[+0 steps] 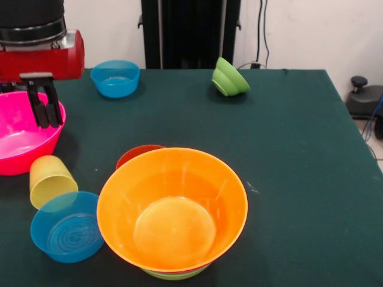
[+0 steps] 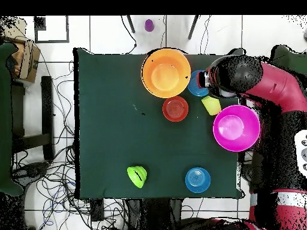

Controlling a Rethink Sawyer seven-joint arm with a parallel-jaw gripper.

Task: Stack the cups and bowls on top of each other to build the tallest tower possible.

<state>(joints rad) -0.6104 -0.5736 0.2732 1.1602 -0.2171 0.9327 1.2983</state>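
From the front, the big orange bowl (image 1: 172, 209) sits nearest, glossy and see-through, empty, nested on a pile whose lime-green bottom bowl (image 1: 175, 275) peeks out beneath its base. A red-orange bowl (image 1: 139, 154) shows just behind its rim. To the left, the ribbed, tapered yellow cup (image 1: 51, 180) lies tilted beside a small blue bowl (image 1: 67, 227) with ringed grooves inside. A big pink bowl (image 1: 24, 139) stands at the left edge, empty. The gripper (image 1: 46, 113) hangs over the small blue bowl, black fingers close together with nothing between them. Farther back stand another blue bowl (image 1: 115, 78) and a tipped green bowl (image 1: 229, 78).

From overhead, the orange bowl (image 2: 166, 73), red-orange bowl (image 2: 175, 108), yellow cup (image 2: 210, 105) and pink bowl (image 2: 236, 127) cluster on the dark green tablecloth (image 2: 108, 132); the arm covers the gripper.
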